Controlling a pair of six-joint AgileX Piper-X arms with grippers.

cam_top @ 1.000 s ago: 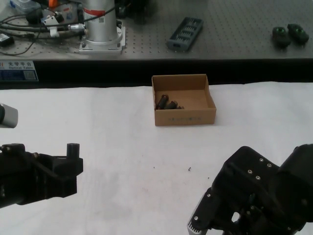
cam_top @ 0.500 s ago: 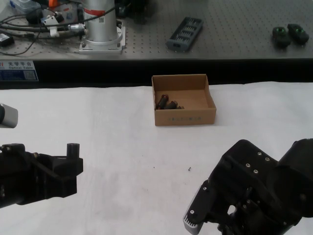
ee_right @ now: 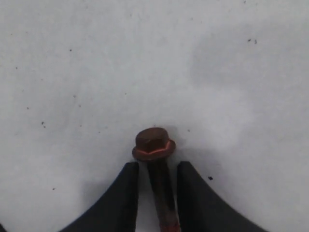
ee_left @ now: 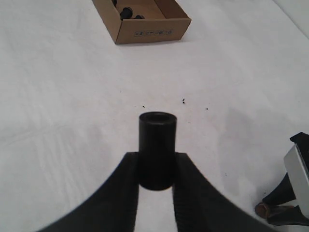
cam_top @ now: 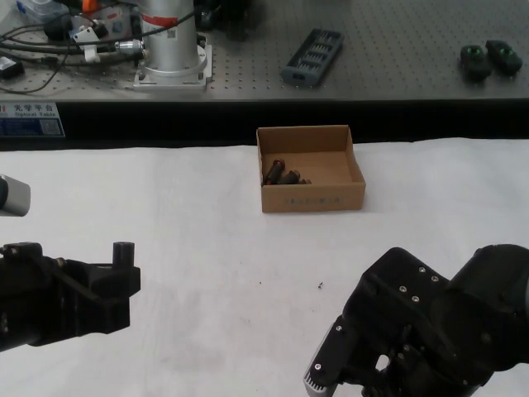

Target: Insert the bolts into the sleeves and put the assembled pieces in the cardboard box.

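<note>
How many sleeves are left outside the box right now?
1: the sleeve, held in the left gripper over the cloth. Others could be hidden from these views.

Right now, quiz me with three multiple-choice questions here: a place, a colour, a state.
1. Where do the dark assembled pieces lie? A on the floor; B inside the open brown cardboard box; C on a shelf.
2. What colour is the hex-headed bolt between the right gripper's open fingers? A rusty brown; B blue; C white.
3. The left gripper is: A open; B shut on the black cylindrical sleeve; C shut on nothing.
Answers: B, they rest on the box's floor; A, its head looks reddish brown; B, both fingers press the sleeve.
</note>
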